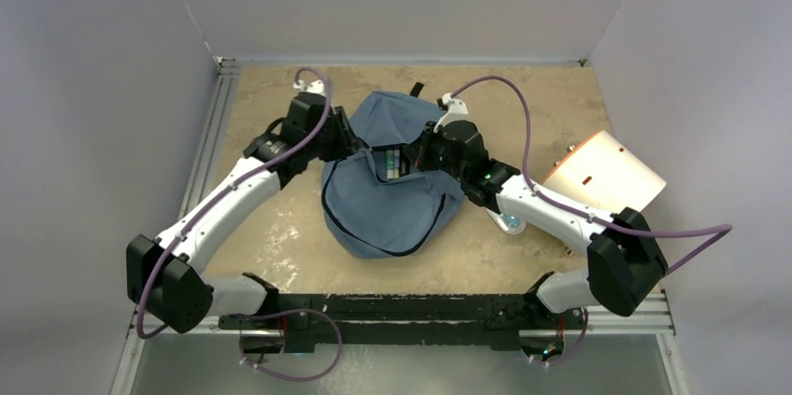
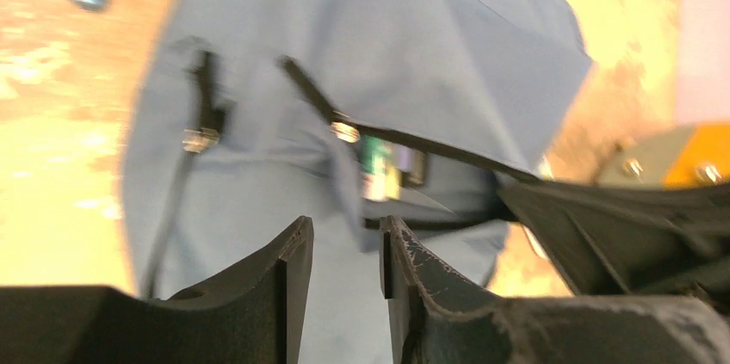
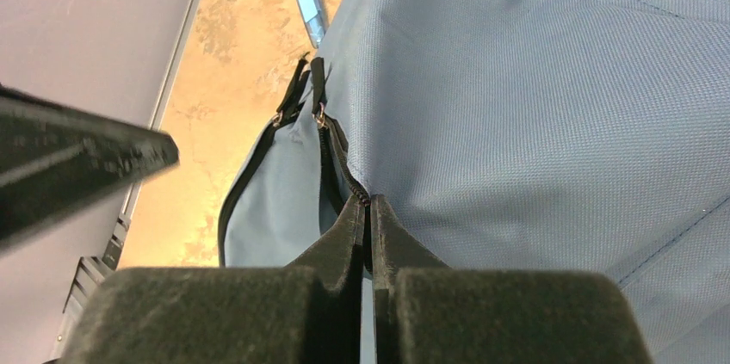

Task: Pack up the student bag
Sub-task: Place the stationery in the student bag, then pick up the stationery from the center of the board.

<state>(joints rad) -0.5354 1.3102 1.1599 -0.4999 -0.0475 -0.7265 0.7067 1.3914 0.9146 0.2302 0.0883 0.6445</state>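
Note:
The student bag (image 1: 392,194), slate-blue with black zippers, lies in the middle of the table. Its front pocket (image 1: 393,163) gapes between my two grippers, and colourful items (image 2: 387,166) show inside. My left gripper (image 1: 360,148) is at the opening's left side. In the left wrist view it (image 2: 344,231) is open, hovering over the bag's fabric (image 2: 413,37) near two zipper pulls (image 2: 346,130). My right gripper (image 1: 422,154) is at the opening's right side. In the right wrist view it (image 3: 368,205) is shut on the bag's zipper edge (image 3: 344,170).
A beige folder (image 1: 607,171) lies at the right, behind my right arm. A small light-blue object (image 1: 512,222) sits on the table under that arm. A small blue object (image 3: 312,13) lies beside the bag. Walls enclose the table on three sides.

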